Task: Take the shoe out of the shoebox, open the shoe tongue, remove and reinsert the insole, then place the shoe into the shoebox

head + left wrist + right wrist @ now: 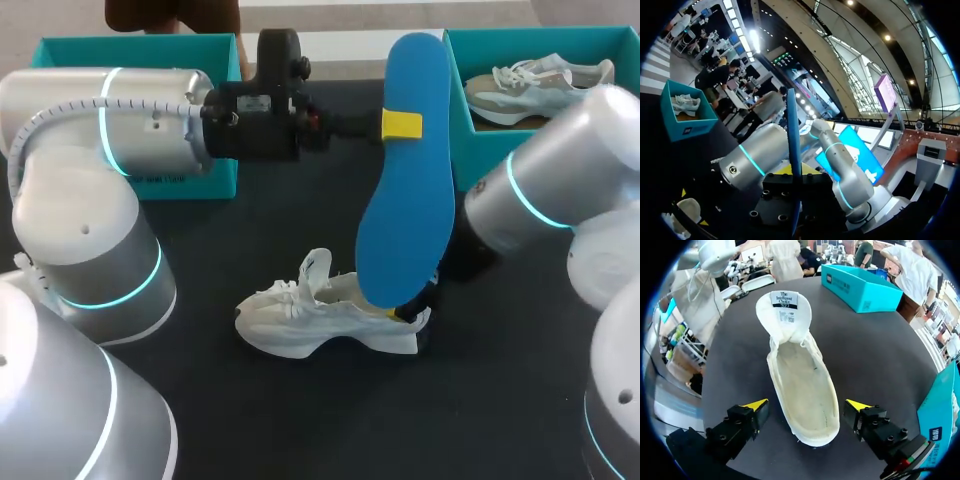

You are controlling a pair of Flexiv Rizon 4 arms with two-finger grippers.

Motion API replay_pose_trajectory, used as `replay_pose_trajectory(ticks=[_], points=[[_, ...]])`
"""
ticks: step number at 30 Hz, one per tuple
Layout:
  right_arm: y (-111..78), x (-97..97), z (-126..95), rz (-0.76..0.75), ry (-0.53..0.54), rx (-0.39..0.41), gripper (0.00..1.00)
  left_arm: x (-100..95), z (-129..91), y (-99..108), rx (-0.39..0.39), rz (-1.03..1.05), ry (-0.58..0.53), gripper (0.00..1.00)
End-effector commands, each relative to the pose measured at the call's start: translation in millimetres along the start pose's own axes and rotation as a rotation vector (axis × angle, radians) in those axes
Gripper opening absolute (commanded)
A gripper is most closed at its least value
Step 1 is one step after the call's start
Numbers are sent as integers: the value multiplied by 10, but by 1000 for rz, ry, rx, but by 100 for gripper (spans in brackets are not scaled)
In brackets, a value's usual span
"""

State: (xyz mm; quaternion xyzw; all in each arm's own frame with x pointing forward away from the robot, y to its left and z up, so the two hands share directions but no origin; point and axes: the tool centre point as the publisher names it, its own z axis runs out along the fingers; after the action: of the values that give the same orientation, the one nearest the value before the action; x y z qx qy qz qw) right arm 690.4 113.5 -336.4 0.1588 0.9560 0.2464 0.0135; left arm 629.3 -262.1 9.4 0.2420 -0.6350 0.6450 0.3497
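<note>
A blue insole (405,200) hangs upright above the table, and my left gripper (402,125) is shut on its upper part. In the left wrist view the insole (793,145) shows edge-on between that gripper's fingers. Below it a white shoe (320,315) lies on the dark table (300,420), its tongue (784,310) folded open and its inside bare. My right gripper (807,407) is open, with the shoe's heel (812,430) between its fingers (756,405), which stand clear of it on both sides. In the head view this gripper (412,318) is mostly hidden behind the insole.
A teal shoebox (500,50) at the back right holds a second pale shoe (540,82). Another teal shoebox (140,50) stands at the back left, partly hidden by my left arm. In the left wrist view my right arm (765,155) is close ahead.
</note>
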Motion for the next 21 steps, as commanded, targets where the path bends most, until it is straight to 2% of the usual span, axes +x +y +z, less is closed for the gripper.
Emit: replay_pose_trajectory(ticks=[1, 8, 21], points=[[14, 47, -35, 7, -12, 224, 100, -3, -3, 14, 3, 1, 1, 0], [33, 89, -75, -1, -25, 241, 100, -3, -3, 14, 3, 1, 1, 0], [43, 62, -57, -66, -37, 223, 100, -3, -3, 14, 3, 1, 1, 0]])
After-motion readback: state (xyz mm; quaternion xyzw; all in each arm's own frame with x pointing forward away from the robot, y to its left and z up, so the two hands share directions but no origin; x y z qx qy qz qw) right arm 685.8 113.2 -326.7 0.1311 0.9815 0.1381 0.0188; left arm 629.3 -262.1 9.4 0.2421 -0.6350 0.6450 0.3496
